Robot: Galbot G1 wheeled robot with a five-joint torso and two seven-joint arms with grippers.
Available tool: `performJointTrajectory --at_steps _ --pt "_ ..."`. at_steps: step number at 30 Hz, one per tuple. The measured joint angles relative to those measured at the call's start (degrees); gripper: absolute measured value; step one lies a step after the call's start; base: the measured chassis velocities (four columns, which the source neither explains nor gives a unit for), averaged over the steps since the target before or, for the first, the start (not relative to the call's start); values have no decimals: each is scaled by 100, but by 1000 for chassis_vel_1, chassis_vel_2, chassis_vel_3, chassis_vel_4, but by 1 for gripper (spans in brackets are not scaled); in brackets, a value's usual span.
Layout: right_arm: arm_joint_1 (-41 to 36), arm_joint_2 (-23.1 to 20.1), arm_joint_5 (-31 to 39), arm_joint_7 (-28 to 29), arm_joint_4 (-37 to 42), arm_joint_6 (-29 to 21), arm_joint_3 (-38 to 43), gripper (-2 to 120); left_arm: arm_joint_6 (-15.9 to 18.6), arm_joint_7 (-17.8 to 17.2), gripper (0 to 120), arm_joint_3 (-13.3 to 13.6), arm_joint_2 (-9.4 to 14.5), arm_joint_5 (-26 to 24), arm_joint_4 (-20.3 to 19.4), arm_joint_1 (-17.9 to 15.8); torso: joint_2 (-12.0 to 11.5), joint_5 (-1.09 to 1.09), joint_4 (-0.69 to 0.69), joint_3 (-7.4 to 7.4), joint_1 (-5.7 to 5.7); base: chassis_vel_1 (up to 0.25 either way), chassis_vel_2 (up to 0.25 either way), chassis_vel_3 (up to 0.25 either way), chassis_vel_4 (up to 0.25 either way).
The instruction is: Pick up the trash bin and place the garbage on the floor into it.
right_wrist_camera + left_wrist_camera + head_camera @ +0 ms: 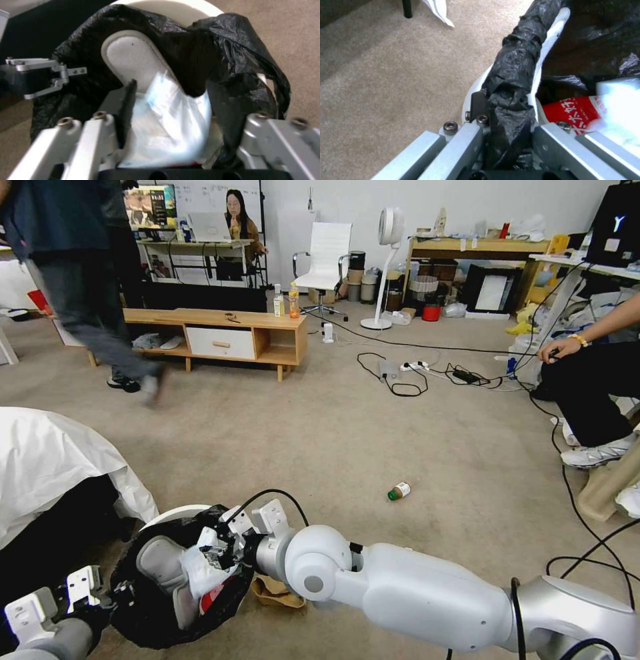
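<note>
The trash bin (pixel 175 580) hangs low in the head view, at about 7 o'clock, tilted so that its mouth faces the camera. Its black bag (pixel 143 617) is folded over the white rim. The left gripper (pixel 100 597) sits at the bin's 8 o'clock edge. In the left wrist view its fingers (pixel 476 105) are narrow and clamp the bag-covered rim (pixel 515 75) between them, so this gripper carries the bin.

The right gripper (pixel 223 547) is at the bin's mouth, at its 2 o'clock side. In the right wrist view the jaws stand rather wide, with a white plastic wrapper (pixel 170 125) lying between them; one dark finger pad (pixel 128 110) touches it, but I cannot tell if the other side presses it. Inside the bin there is a white shoe insole (pixel 133 60) and a red packet with white print (pixel 575 113).

On the floor (pixel 347 427) a small green-capped bottle (pixel 399 491) lies on its side at about 3 o'clock from the bin, well apart. A brown cardboard piece (pixel 277 592) lies just beside the bin, under the right wrist.
</note>
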Motion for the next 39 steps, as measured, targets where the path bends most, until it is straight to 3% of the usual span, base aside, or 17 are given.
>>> performJointTrajectory --at_steps 7,10,17,23,24,27,39 --pt "1 -9 8 10 18 0 13 79 0 0 1 2 9 0 21 -11 0 0 0 0 0 0 0 0 0" --pt "-18 -12 9 20 30 0 19 95 0 0 1 3 17 -1 34 -16 0 0 0 0 0 0 0 0 0" --pt "-30 -71 63 96 220 -6 207 97 0 0 1 0 15 2 80 -20 0 0 1 0 0 0 0 0 0" --pt "40 -568 227 253 804 -111 631 97 0 1 1 -31 58 7 160 -36 0 0 0 0 0 0 0 0 0" --pt "29 -830 253 281 1109 -137 904 97 0 1 1 -49 73 6 186 -42 0 1 -2 0 0 0 0 0 0" --pt "-53 -1079 246 303 1398 -148 1288 97 0 0 1 -67 76 7 203 -46 0 1 -1 0 0 0 0 0 0" --pt "-1092 -1832 -593 159 1817 -83 3437 98 0 9 1 -197 47 62 137 57 0 2 0 0 0 0 0 0 0"
